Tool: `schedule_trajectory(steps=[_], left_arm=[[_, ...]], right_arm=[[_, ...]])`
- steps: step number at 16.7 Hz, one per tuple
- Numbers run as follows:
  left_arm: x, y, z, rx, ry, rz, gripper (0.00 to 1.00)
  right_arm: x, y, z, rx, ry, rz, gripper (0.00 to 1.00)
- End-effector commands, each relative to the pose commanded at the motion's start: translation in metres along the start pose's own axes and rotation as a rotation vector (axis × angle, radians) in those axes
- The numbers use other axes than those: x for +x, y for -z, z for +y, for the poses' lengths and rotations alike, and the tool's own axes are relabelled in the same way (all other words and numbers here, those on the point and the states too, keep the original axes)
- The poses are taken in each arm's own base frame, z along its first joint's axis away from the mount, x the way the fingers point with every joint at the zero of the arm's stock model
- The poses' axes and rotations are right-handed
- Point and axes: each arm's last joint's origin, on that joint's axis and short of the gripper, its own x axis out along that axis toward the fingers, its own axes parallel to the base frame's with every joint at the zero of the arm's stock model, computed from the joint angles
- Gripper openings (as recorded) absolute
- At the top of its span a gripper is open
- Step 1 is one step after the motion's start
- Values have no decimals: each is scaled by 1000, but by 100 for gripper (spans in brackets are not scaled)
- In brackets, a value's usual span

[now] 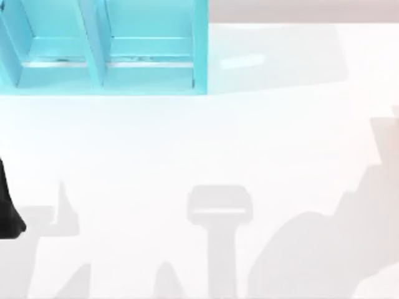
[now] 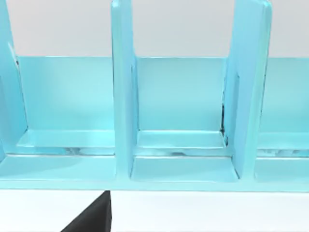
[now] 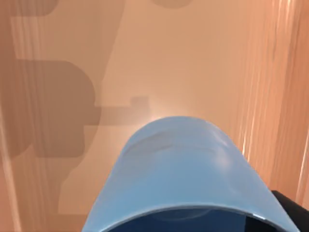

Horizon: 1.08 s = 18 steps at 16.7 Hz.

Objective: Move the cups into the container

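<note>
Close under the right wrist camera sits the plain blue cup (image 3: pixel 178 169), filling the lower frame; whether the fingers hold it I cannot tell; likely light, rigid and smooth, best gripped across its tapered wall; turquoise container (image 1: pixel 106 56) stands upper left on the tabletop (image 1: pixel 206 143).

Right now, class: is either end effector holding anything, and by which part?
The plain blue cup sits close under the right wrist camera, probably carried; the place of the hold cannot be told. The left wrist view faces the turquoise container, with nothing held there.
</note>
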Motion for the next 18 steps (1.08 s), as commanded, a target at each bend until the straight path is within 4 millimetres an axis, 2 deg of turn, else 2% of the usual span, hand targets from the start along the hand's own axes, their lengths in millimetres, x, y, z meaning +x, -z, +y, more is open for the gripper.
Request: schedule_trajectory(steps=[3, 5, 13, 17, 18], left_arm=[[0, 0, 0, 0, 0, 0, 100], [0, 0, 0, 0, 0, 0, 100], [0, 0, 0, 0, 0, 0, 100], [0, 0, 0, 0, 0, 0, 100], [0, 0, 0, 0, 0, 0, 100]], right_arm=[[0, 0, 1, -3, 4, -2, 0], [7, -1, 2, -5, 5, -4, 0], [63, 1, 8, 0, 0, 0, 0], [64, 1, 8, 0, 0, 0, 0], [64, 1, 8, 0, 0, 0, 8]])
